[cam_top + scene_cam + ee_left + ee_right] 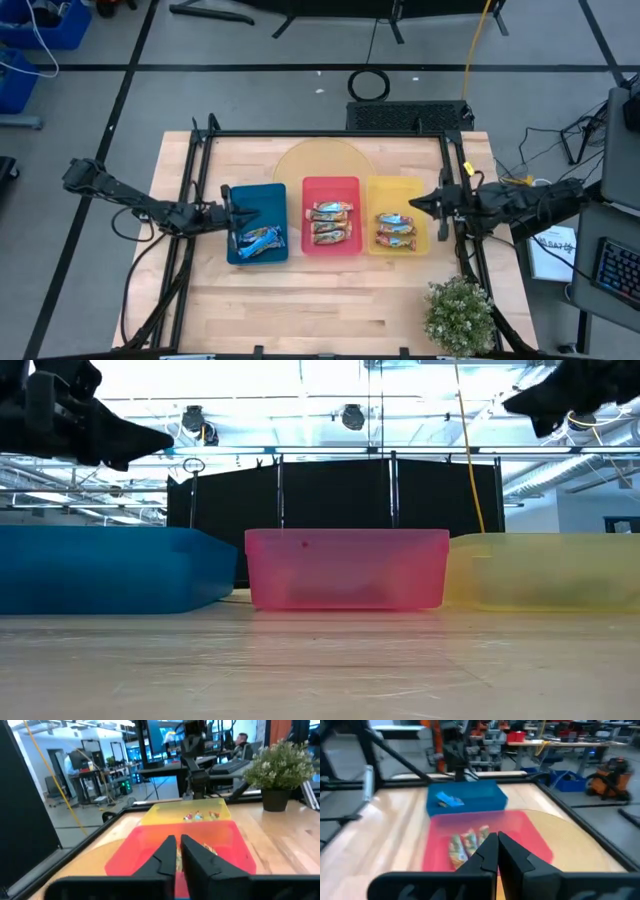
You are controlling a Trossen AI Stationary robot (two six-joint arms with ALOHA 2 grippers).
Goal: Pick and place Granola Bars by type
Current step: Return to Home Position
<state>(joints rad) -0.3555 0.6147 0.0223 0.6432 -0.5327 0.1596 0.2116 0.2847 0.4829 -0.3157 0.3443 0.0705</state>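
Observation:
Three trays stand in a row on the table. The blue tray holds bright blue bars. The red tray holds tan-and-light-blue bars. The yellow tray holds red-orange bars. My left gripper hovers shut and empty above the blue tray's left side, pointing at the red tray. My right gripper hovers shut and empty over the yellow tray's right side. In the low view both grippers are well above the trays.
A potted plant stands at the table's near right corner. A pale round board lies behind the trays. Black frame rails run along the table's left, right and far sides. Bare wood lies in front of the trays.

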